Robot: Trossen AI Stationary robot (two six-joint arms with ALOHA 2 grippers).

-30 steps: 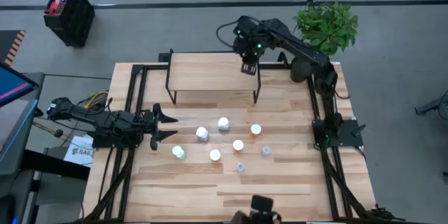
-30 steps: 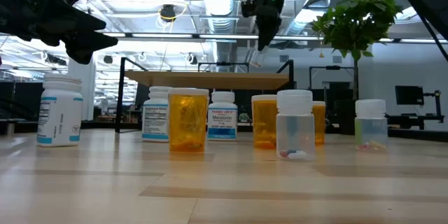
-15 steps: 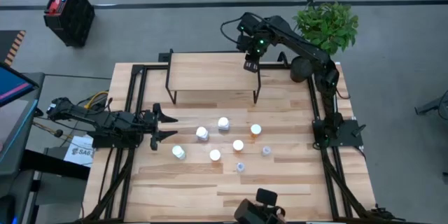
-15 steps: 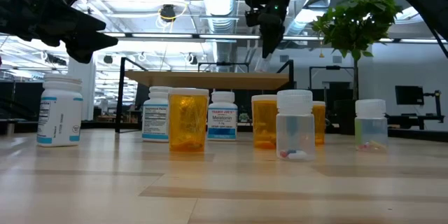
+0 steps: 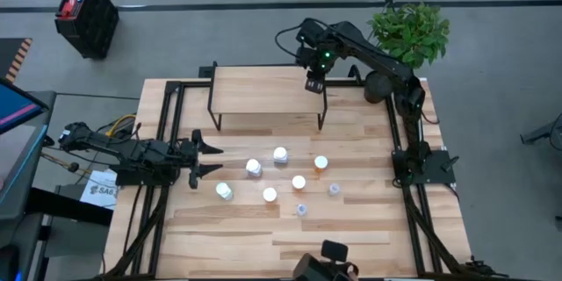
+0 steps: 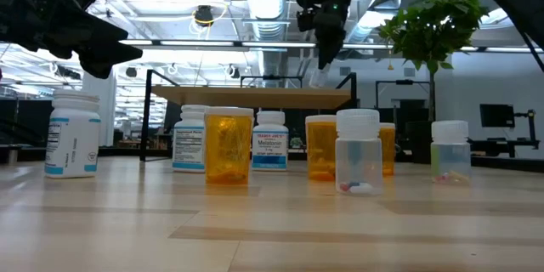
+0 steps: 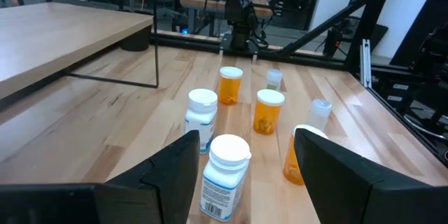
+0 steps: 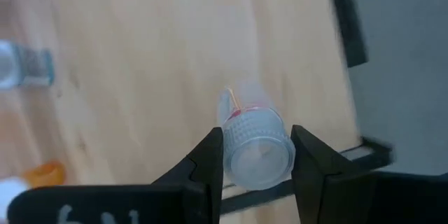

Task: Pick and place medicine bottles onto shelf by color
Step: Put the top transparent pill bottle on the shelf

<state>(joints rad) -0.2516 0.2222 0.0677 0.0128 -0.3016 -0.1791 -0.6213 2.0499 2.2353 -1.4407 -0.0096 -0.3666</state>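
My right gripper (image 5: 313,82) is over the right end of the shelf (image 5: 263,90), a light wood top on thin black legs. It is shut on a clear bottle (image 8: 257,147), which also shows faintly in the low view (image 6: 319,75). Several bottles stand upright on the table: white ones (image 5: 253,168), orange ones (image 5: 321,163) and clear ones (image 5: 335,190). My left gripper (image 5: 207,158) is open and empty at the table's left, facing the bottles; a white bottle (image 7: 225,175) stands just beyond its fingers (image 7: 168,175). My right gripper pinches the clear bottle's round cap (image 8: 260,157) between its two fingers (image 8: 212,159), one on each side of the cap. The fingers come from above, pointing down. The bottle hangs below them, clear of the shelf top (image 8: 140,56).
A potted plant (image 5: 408,31) stands at the table's far right corner. Black frame rails (image 5: 162,132) run along the table's left and right sides. A dark object (image 5: 323,262) shows at the near edge. Bare wood lies between the shelf and the bottles.
My right gripper, still shut on the clear bottle, has shifted a little toward the table's far right over the shelf's right end. The dark object at the near edge has moved.
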